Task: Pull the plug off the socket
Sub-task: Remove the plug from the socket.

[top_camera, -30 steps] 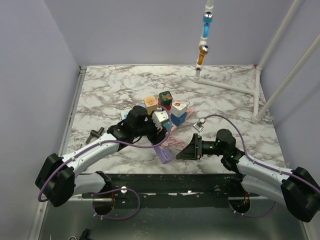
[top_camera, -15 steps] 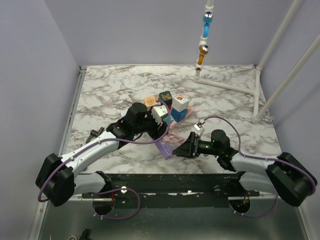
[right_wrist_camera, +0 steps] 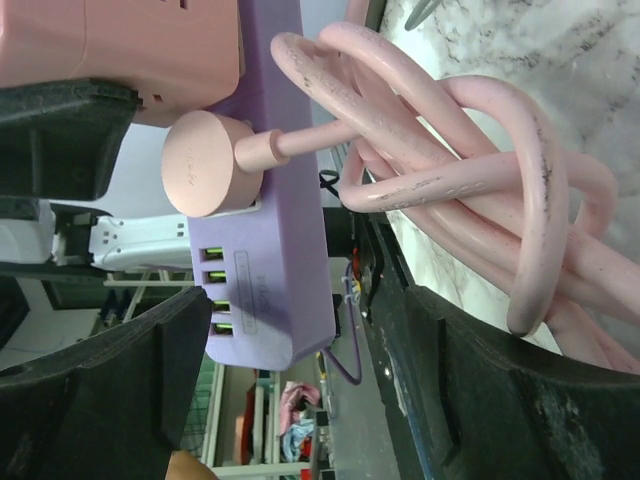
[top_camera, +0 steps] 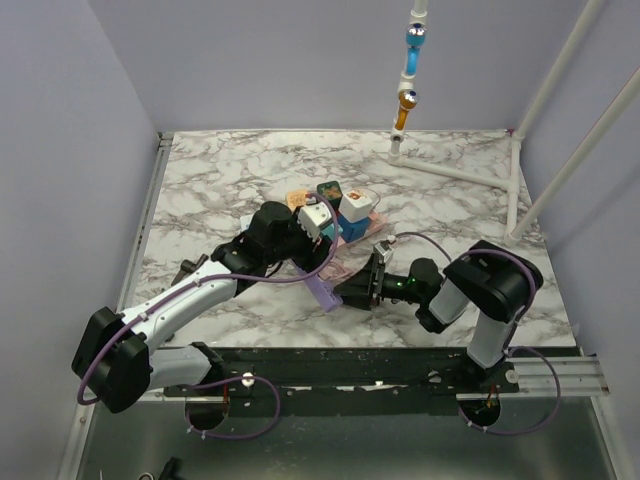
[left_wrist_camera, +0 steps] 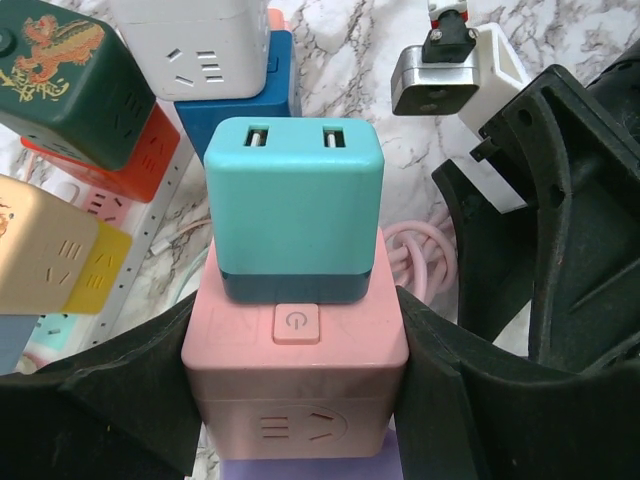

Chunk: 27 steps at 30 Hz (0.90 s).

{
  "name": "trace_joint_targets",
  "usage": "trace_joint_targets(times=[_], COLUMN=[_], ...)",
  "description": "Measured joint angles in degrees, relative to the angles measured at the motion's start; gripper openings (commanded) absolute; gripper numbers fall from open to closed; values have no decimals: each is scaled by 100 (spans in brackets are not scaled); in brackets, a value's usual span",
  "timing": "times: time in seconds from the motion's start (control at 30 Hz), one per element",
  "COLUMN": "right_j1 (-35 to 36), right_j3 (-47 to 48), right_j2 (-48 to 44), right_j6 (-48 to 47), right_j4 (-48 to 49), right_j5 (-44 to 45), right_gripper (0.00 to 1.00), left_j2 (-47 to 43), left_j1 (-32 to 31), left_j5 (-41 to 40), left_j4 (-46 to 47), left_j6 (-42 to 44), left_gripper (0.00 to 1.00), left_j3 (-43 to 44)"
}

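Presently, round pink plug [right_wrist_camera: 200, 163] seated in purple power strip [right_wrist_camera: 270, 250], low centre of the top view held above marble table [top_camera: 220, 180] by left gripper.
From right wrist: disc face toward frame left, stem and pink cable [right_wrist_camera: 470, 180] leading off right; strip's long axis top to bottom; right gripper [right_wrist_camera: 295, 310] spread wide either side of strip, clamping nothing. From left wrist, plug hidden: left gripper [left_wrist_camera: 297, 310] closed on pink cube [left_wrist_camera: 295, 390], teal charger [left_wrist_camera: 293, 205] stacked on it toward frame top. From top: strip diagonally between both grippers, plug too small to make out.
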Motion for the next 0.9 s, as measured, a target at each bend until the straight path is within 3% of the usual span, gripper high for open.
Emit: trace_joint_targets(times=[0.37,0.53,0.7,0.83,0.9], right_j1=[170,254,1021,1217,1261], right_j3=[570,334,557,938,1110], right_j2=[262,-295,-2201,-2310,-2297], right_j6=[476,-76,-2055,-2828,-3053], right_j4=[170,42,-2463,-3587,-3915], right_j5=[-114,-15,822,1272,1515], right_gripper=[78,92,94,93,88], left_j2=[0,22,24,46,87], left_j1=[26,-57,-94,-120,-155], left_j5=[-173,-146,-129,-140,-146], left_j4=[127,170,299,299,291], left_j6=[22,20,17,33,44], left_gripper=[0,0,0,0,0], left_j3=[-74,-140,-170,-170,-170])
